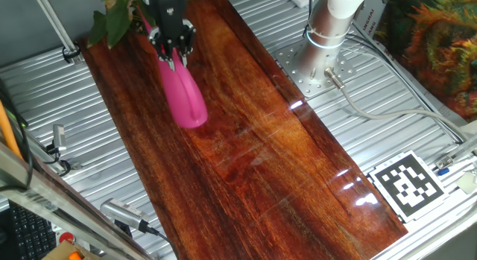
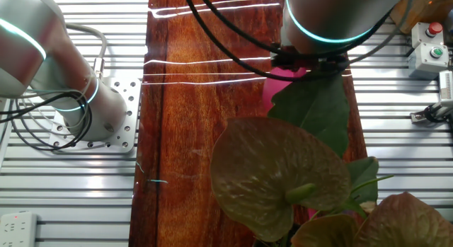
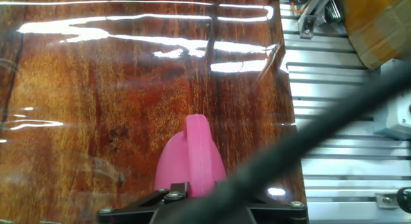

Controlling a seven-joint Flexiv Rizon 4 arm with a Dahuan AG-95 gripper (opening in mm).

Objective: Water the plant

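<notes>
1. The gripper point(image 1: 172, 53) hangs over the far end of the wooden counter point(image 1: 261, 163), its dark fingers point(image 1: 183, 38) drawn in tight on the top of a pink watering can point(image 1: 182, 96) — pinching it by the handle, with no gap to be seen between fingers and plastic.
2. In the hand view the gripper's black frame runs along the bottom edge, and the can's narrow pink handle point(image 3: 196, 150) rises straight out of it, with the rounded body spreading to either side just below.
3. The can is lifted and tilted. In one fixed view its long axis runs from the gripper down and slightly right, the broad pink bottom nearest the camera and the top end up at the fingers, toward the leaves. Its spout shows thinly behind the gripper, running up toward the leaves.
4. The plant point(image 1: 113, 16) sits at the far corner of the counter, just beside the gripper and a little to its left in that view; only a few green leaves show at the picture's top edge.
5. In the other fixed view the plant fills the foreground — broad, pointed leaves point(image 2: 272, 173), one dark green blade reaching up to the arm's lit ring, with a sliver of pink can point(image 2: 279, 88) just behind it. Whether the can touches the leaves cannot be told.
6. Further out, the arm's base point(image 1: 328, 25) stands on a grey mounting plate beside the counter, well apart from the can, and a black-and-white marker tag point(image 1: 408, 184) lies by the counter's near corner.
</notes>
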